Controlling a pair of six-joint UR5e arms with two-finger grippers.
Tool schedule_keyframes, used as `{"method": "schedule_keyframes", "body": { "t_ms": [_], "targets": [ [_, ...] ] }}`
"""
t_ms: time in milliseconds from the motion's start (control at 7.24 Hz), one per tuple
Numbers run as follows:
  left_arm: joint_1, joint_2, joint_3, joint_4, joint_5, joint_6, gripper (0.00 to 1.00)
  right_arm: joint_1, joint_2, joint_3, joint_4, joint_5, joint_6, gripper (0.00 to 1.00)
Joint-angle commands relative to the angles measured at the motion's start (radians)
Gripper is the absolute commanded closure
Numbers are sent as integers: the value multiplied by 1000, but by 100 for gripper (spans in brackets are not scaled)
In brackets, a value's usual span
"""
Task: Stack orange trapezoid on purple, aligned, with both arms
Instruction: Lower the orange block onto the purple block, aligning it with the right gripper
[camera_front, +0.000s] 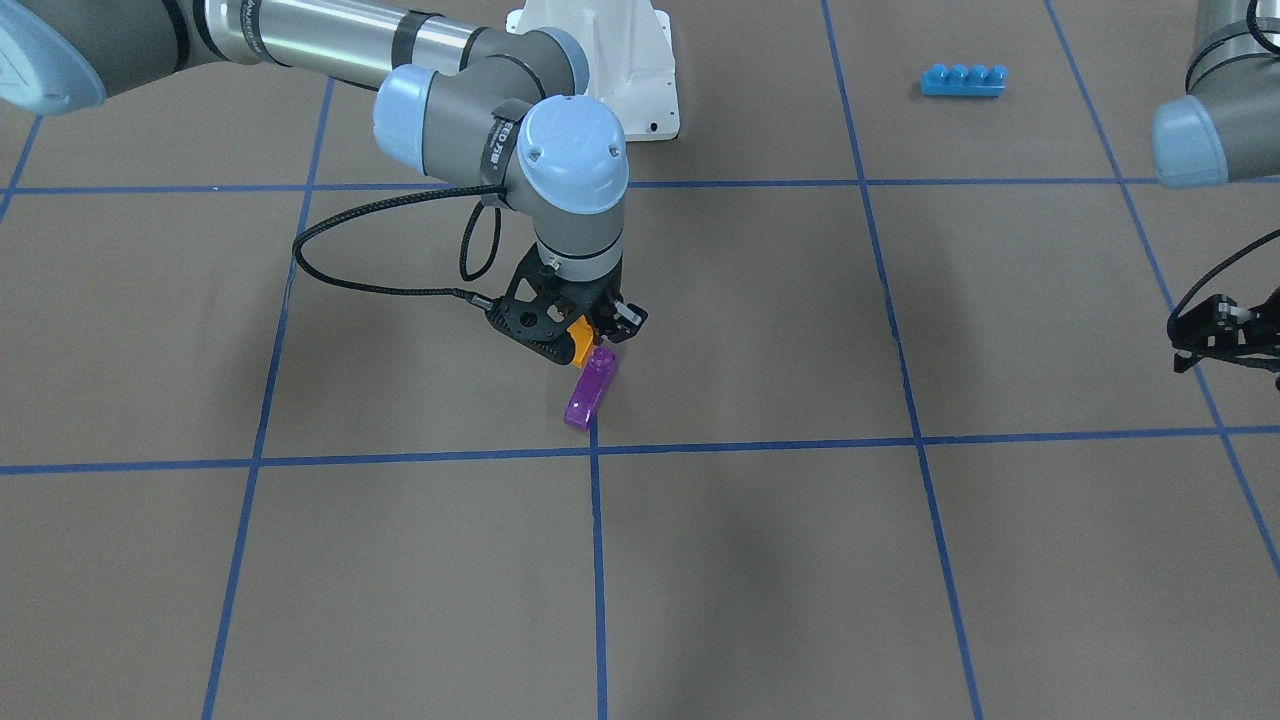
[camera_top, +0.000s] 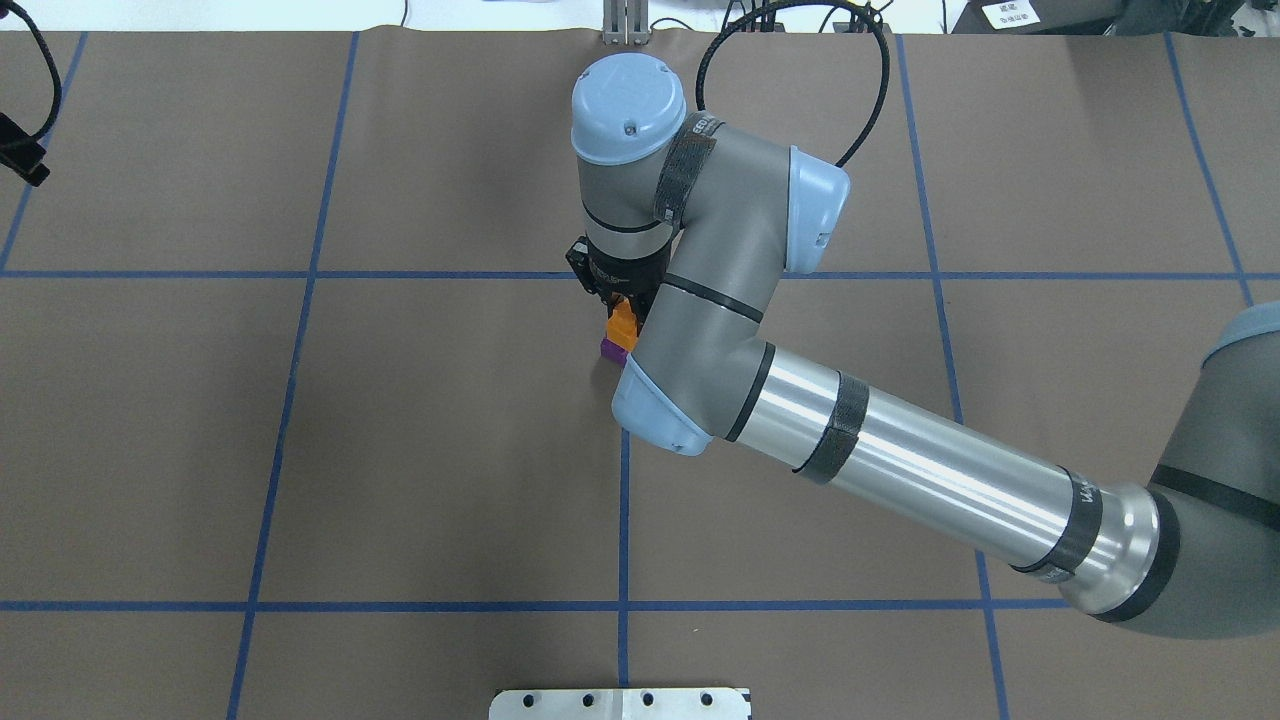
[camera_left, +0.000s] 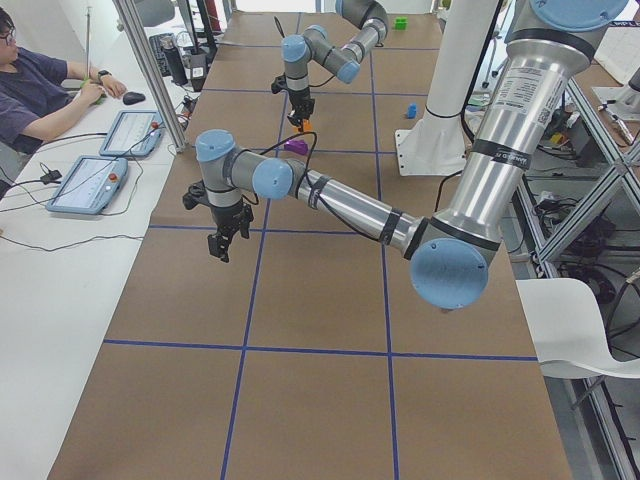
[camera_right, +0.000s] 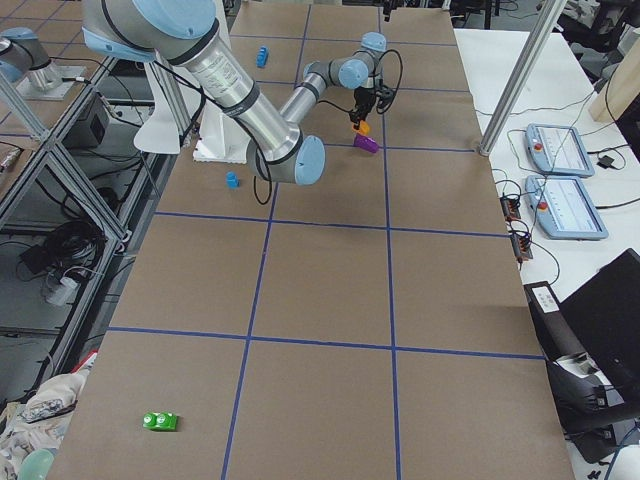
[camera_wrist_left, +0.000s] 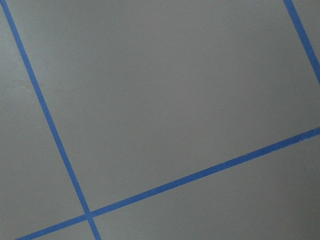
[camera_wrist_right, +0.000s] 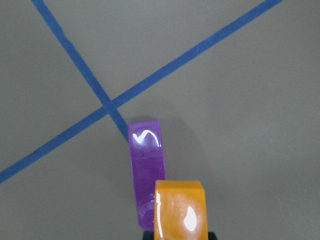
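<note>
My right gripper (camera_front: 583, 335) is shut on the orange trapezoid (camera_front: 581, 343) and holds it just above the near end of the purple block (camera_front: 590, 390), which lies on the brown table by a blue tape crossing. In the right wrist view the orange trapezoid (camera_wrist_right: 180, 210) overlaps the lower end of the purple block (camera_wrist_right: 146, 165). I cannot tell whether the two touch. From overhead the orange (camera_top: 623, 322) and purple (camera_top: 612, 349) blocks peek out beside the right wrist. My left gripper (camera_front: 1190, 345) hangs far off at the table's side, open and empty.
A long blue four-stud brick (camera_front: 962, 80) lies at the back near the left arm. A small blue block (camera_right: 232, 180) sits by the white robot base (camera_front: 640, 90). A green block (camera_right: 160, 421) lies far away. An operator (camera_left: 40, 90) sits at a side table.
</note>
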Motion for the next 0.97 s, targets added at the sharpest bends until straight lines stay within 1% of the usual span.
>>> {"method": "schedule_keyframes", "body": {
  "t_ms": [0,276,829],
  "targets": [
    [1,0,-1,-1,0,0,0,-1,1,-28,34,-2,4,100],
    [1,0,-1,-2,0,0,0,-1,1,-53,80,-2,4,100],
    [1,2,2,-4,0,1,0,-1,3,-68,102,-5,2,100]
  ]
}}
